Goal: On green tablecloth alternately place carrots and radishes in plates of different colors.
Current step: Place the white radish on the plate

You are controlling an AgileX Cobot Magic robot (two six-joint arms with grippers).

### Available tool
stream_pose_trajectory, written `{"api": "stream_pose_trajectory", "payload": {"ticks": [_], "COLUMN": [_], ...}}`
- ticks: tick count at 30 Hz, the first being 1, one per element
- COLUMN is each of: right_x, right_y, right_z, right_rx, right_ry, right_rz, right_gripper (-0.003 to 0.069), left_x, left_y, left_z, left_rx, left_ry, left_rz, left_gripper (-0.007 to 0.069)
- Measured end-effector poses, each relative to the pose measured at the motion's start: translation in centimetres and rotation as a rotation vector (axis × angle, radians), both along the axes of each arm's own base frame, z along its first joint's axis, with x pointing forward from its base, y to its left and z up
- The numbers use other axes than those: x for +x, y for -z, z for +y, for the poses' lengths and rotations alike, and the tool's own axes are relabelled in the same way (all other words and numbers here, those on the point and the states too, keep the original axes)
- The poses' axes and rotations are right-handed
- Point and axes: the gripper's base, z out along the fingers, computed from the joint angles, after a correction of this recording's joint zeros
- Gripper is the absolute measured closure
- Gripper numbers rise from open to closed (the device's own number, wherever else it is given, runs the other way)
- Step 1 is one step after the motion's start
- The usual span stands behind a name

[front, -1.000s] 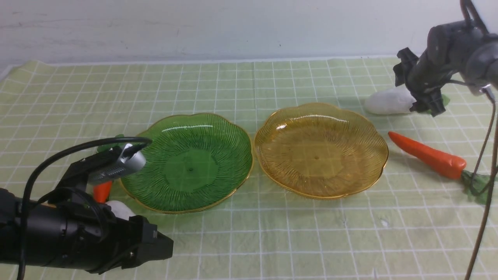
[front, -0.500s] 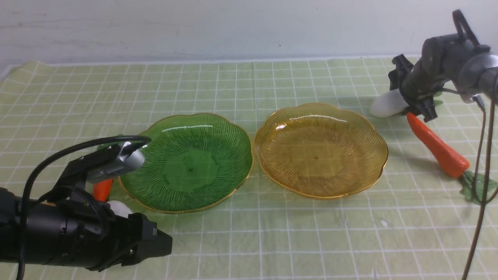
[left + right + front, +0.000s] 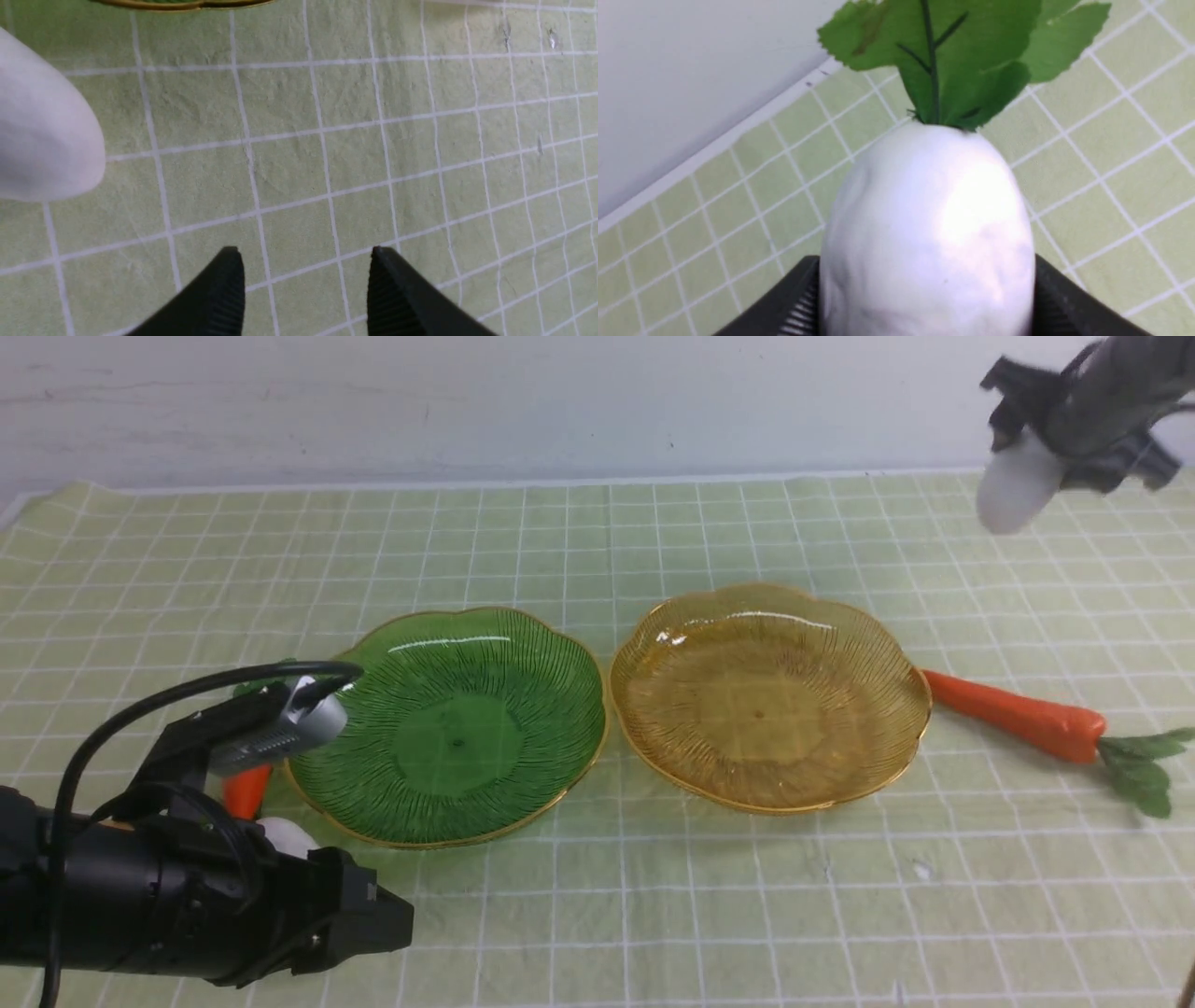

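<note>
My right gripper (image 3: 1050,443) hangs high at the far right, shut on a white radish (image 3: 1018,485) lifted off the green tablecloth (image 3: 653,896). In the right wrist view the radish (image 3: 929,224) fills the gap between both fingers (image 3: 1064,298), leaves pointing away. The green plate (image 3: 457,737) and amber plate (image 3: 761,709) sit side by side, both empty. One carrot (image 3: 1013,714) lies right of the amber plate, tip at its rim. My left gripper (image 3: 303,252) is open over bare cloth, low at the front left (image 3: 364,915). Beside it lie a second radish (image 3: 42,140) and a carrot (image 3: 245,791), partly hidden by the arm.
A pale wall (image 3: 560,401) runs along the cloth's far edge. The left arm's cable (image 3: 187,686) arcs over the green plate's left rim.
The right gripper closed on the radish and lifted it up and to the right. The right carrot was swung round, its tip now at the amber plate. The left arm has not moved.
</note>
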Motion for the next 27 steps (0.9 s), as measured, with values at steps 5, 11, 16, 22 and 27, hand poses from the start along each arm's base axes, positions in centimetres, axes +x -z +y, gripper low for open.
{"api": "stream_pose_trajectory", "payload": {"ticks": [5,11,16,22,27], "right_x": [-2.7,-2.9,-3.2,-3.2,-3.2], "right_y": [-2.2,0.3,2.8,7.4,10.7], "right_z": [3.0,7.5,11.6,16.5,18.5], "right_rx": [-0.083,-0.101,-0.13,-0.184,-0.236], "right_ry": [-0.237,-0.444,-0.579,-0.72,-0.776], "right_rz": [0.126,0.197,0.256,0.34,0.401], "right_gripper": [0.0199,0.0199,0.0199,0.0199,0.0188], "left_x": [0.0,0.0,0.0,0.1,0.1], "left_y": [0.0,0.0,0.0,0.0,0.0], "left_z": [0.0,0.0,0.0,0.0,0.1], "left_rx": [0.0,0.001,0.001,0.003,0.004], "left_ry": [0.0,-0.001,-0.003,-0.008,-0.009], "left_rz": [0.0,-0.001,-0.003,-0.008,-0.01], "left_gripper": [0.0293,0.0293,0.0293,0.0293,0.0293]}}
